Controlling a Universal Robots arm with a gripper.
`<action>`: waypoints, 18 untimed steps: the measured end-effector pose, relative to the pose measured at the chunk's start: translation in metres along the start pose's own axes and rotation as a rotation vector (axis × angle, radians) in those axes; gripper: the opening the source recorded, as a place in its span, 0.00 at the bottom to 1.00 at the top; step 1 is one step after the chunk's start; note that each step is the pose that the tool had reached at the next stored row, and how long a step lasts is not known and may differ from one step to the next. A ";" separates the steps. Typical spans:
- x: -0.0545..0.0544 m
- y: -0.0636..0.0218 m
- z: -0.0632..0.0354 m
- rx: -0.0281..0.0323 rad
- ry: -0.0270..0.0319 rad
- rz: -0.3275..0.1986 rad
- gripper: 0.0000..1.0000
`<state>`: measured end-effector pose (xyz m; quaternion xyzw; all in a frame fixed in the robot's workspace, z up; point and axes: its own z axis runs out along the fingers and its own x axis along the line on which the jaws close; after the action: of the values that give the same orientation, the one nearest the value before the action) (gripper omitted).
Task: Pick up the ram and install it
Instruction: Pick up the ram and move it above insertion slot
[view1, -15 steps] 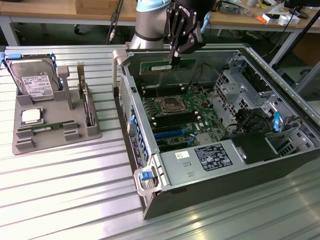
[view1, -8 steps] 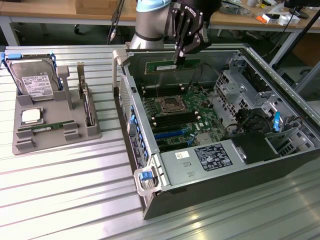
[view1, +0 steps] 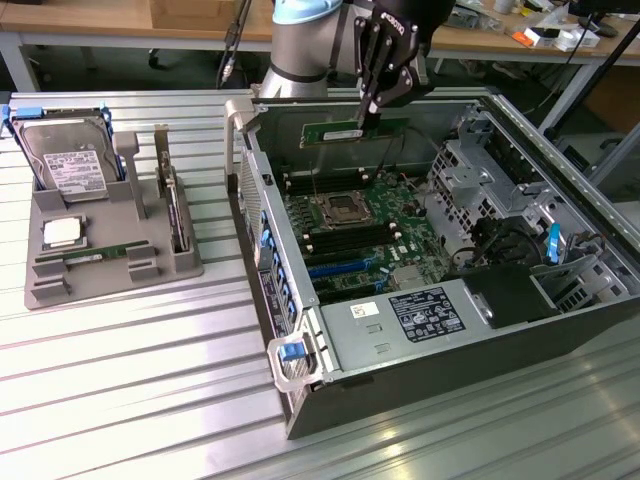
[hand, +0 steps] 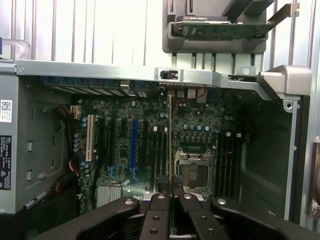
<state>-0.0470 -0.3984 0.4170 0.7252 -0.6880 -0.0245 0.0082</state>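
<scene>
- Gripper (view1: 362, 120) closed on the ram (view1: 330, 133), pinching its upper edge.
- Ram hangs level in the air above the motherboard (view1: 360, 250) of the open PC case (view1: 400, 400).
- Ext. view: CPU socket (view1: 338, 208) at 6 o'clock from ram; gray tray (view1: 50, 290) w/ hard drive (view1: 70, 165) at 9 o'clock from case.

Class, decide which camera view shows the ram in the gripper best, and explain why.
The exterior view: the ram shows its long green face, clamped in the gripper above the open computer case. The wrist view shows the ram edge-on, a thin line.
</scene>
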 end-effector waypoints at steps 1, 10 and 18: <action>0.000 -0.0017 -0.0001 0.0000 0.0000 0.000 0.12; 0.001 -0.0135 -0.0006 0.0000 0.0000 0.000 0.12; 0.001 -0.0276 -0.0013 0.0000 0.0000 0.000 0.12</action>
<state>-0.0193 -0.3984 0.4170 0.7252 -0.6880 -0.0245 0.0082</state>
